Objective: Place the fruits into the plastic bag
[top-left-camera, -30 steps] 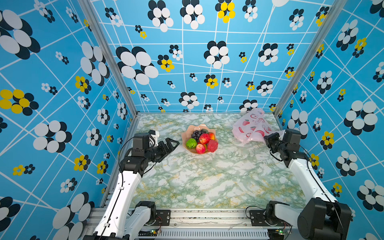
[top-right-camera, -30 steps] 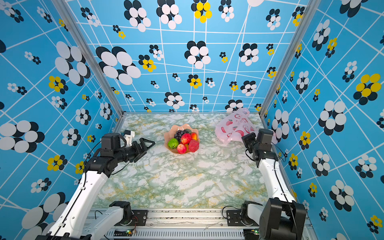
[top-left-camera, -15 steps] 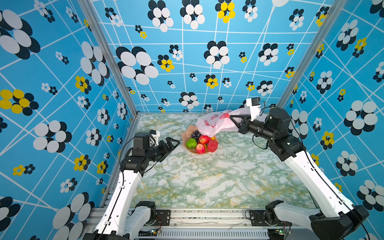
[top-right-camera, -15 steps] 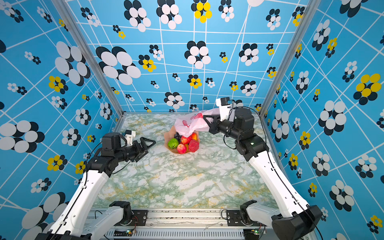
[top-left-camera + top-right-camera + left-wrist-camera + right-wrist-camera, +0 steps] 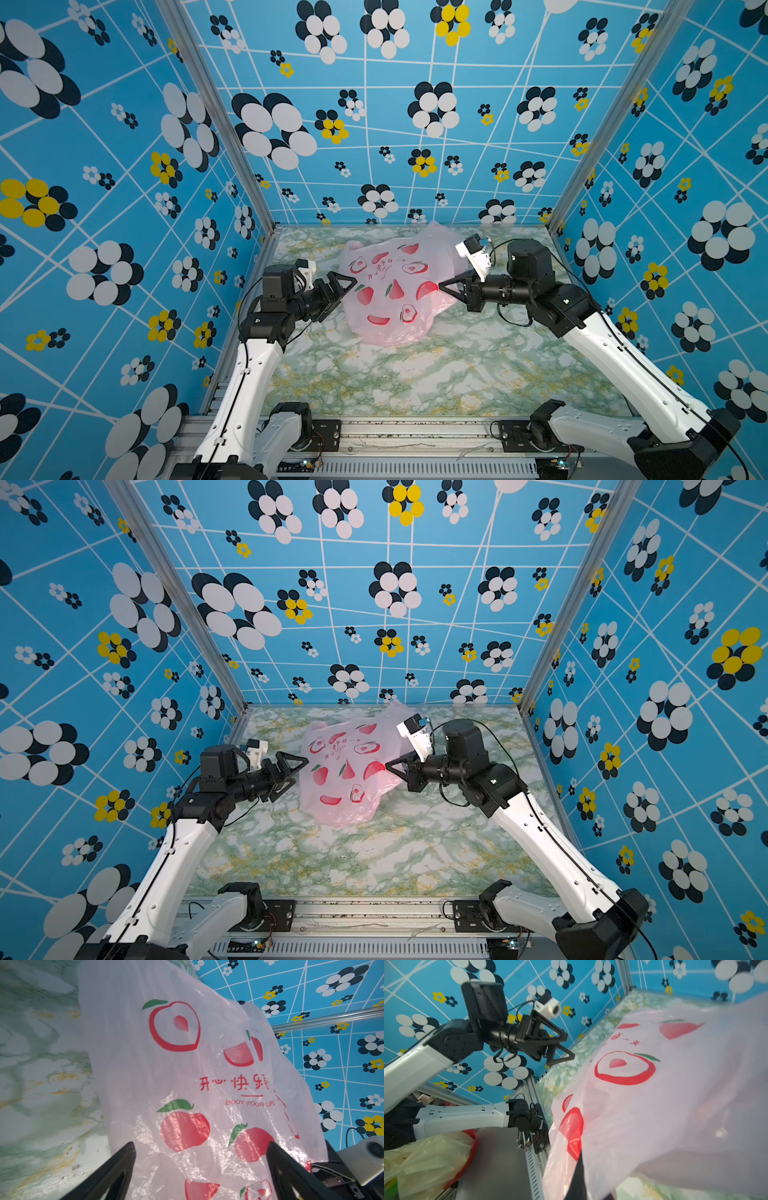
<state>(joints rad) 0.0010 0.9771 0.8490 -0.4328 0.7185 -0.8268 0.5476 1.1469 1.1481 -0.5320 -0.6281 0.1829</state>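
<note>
Thin, crinkly pale-pink plastic bag, printed with red fruit, hangs from the right claw over the green-veined marble surface, toward the back. There's the left claw gaping wide just beside it. The right claw is at the opposite edge, pinching the film.

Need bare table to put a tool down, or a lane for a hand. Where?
Free: the near half of the table, bordered by the plastic bag and both arm bases. There is also a strip along the back wall, left of the bag. Crowded: mid-table, where the bag spreads between the left gripper and right gripper.
</note>
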